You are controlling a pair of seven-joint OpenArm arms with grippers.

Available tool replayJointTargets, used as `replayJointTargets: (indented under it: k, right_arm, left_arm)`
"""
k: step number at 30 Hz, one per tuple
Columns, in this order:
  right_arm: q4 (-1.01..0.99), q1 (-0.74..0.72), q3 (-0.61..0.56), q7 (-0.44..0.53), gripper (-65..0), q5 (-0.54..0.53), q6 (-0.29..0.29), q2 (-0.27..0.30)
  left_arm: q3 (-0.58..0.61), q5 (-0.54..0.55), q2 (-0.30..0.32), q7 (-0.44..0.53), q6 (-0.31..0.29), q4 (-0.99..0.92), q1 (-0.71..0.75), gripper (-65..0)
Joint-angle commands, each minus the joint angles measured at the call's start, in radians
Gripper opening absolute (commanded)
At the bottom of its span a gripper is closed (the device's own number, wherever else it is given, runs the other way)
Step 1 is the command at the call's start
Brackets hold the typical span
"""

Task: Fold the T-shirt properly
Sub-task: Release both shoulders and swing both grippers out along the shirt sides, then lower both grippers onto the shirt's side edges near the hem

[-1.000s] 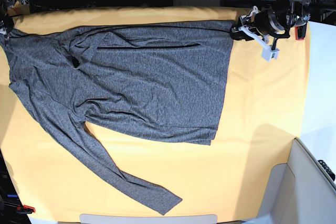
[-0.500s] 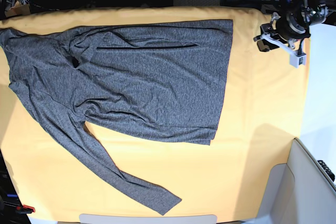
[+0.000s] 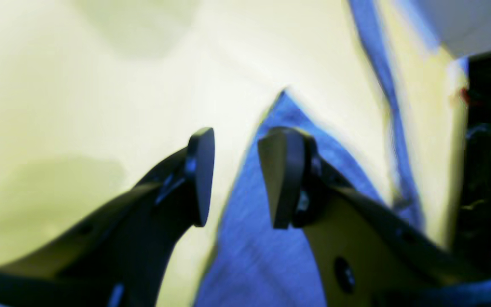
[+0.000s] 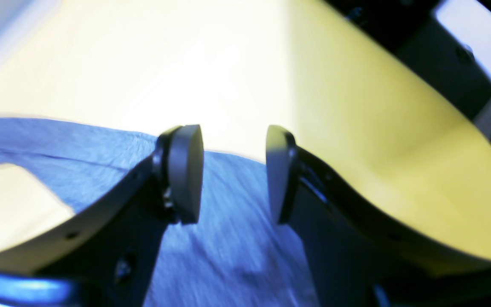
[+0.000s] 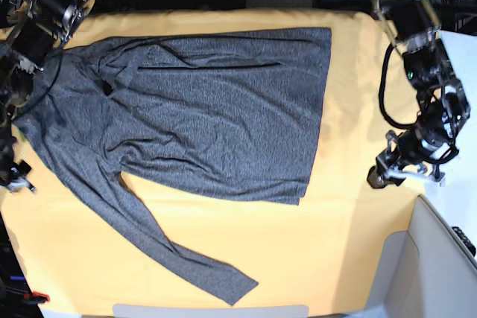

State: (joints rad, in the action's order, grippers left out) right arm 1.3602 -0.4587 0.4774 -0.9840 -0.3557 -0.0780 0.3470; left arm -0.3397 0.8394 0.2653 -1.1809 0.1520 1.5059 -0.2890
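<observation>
The left arm reaches down the right side of the base view, elbow bent, with the left gripper (image 5: 402,169) well above bare yellow cloth (image 5: 358,109) near the table's right edge. Its wrist view shows the jaws parted with nothing between them, a corner of the T-shirt (image 5: 201,117) beyond the tips. The right gripper (image 4: 232,170) hangs at the far left; the base view shows its arm (image 5: 45,16) coming in from the far-left corner and part of the gripper at the left edge. In its wrist view the jaws stand apart over grey fabric, gripping nothing.

The T-shirt lies spread flat across the far-left and middle of the cloth, one long sleeve (image 5: 179,258) trailing toward the near edge. A white bin wall (image 5: 440,258) rises at the near right, close to the left gripper. Open cloth lies right of the shirt's hem and along the near side
</observation>
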Motion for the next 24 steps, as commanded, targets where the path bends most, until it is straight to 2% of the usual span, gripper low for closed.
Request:
replayJointTargets:
  k: [1,5,8,11,13,16,22,24]
  right_arm:
    - [-0.055,-0.056,-0.044,0.061,-40.6,0.019,-0.007,0.033]
    - [-0.324,-0.174,-0.205,0.248,-40.6,0.131,-0.012,0.045]
    - [-0.480,-0.233,-0.274,0.380,-40.6,0.212,-0.012,0.045]
    - [-0.629,-0.289,-0.285,0.448,-40.6,0.274,-0.012,0.045]
    - [-0.680,-0.298,-0.285,0.468,-40.6,0.275,-0.013,0.059]
    - [-0.681,-0.289,-0.285,0.475,-40.6,0.255,-0.013,0.070]
    - [-0.681,-0.256,-0.285,0.475,-40.6,0.241,-0.015,0.083]
    - [-0.670,-0.231,-0.285,0.475,-40.6,0.241,-0.052,0.085]
  left_arm:
    - [-0.022,0.011,0.015,0.003,-0.001,-0.083,-0.065,-43.5]
    - [-0.037,0.011,0.018,0.026,-0.005,-0.463,-0.243,-43.5]
    - [-0.034,0.011,0.042,0.106,-0.007,-0.724,-0.350,-43.5]
    - [-0.032,0.013,0.047,0.212,-0.007,-0.901,-0.415,-43.6]
    - [-0.031,0.014,0.044,0.258,-0.007,-0.947,-0.427,-43.6]
    - [-0.029,0.016,0.038,0.266,-0.007,-0.950,-0.427,-43.6]
    - [-0.028,0.016,-0.018,0.201,-0.007,-0.925,-0.427,-43.6]
    - [-0.026,0.013,-0.045,0.177,-0.009,-0.871,-0.425,-43.6]
